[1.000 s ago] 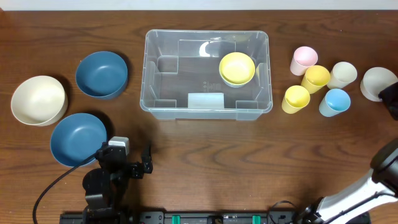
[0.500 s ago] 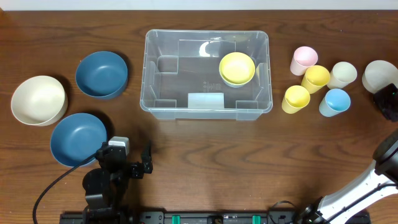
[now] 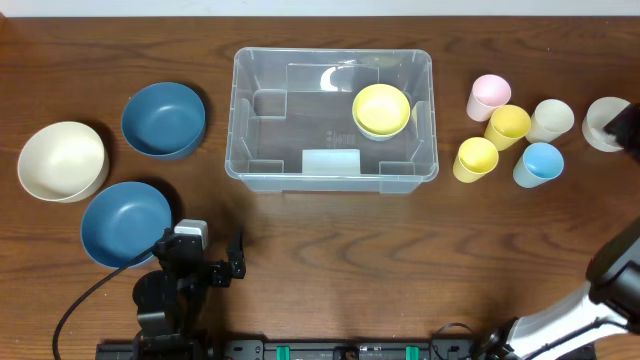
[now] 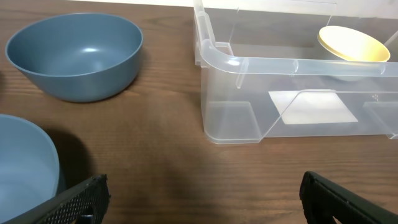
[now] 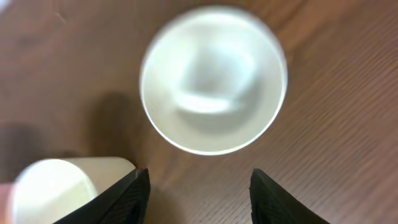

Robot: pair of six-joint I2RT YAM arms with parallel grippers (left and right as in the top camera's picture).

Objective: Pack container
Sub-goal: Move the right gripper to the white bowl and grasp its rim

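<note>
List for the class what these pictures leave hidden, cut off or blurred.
Round white cup: blurred in right wrist view; overhead, right gripper covers its edge.
Nearer blue round bowl: cut by left wrist view's left edge.
Clear rectangular plastic container: right end beyond left wrist frame.

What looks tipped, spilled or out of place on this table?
Nothing stands out. The container holds one upright yellow bowl; the bowls left of it and cups right of it all stand upright, nothing spilled.

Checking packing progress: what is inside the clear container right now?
A yellow bowl sits in the far right corner of the container; a white label shows at the container's near side. Anything under the bowl is hidden.
</note>
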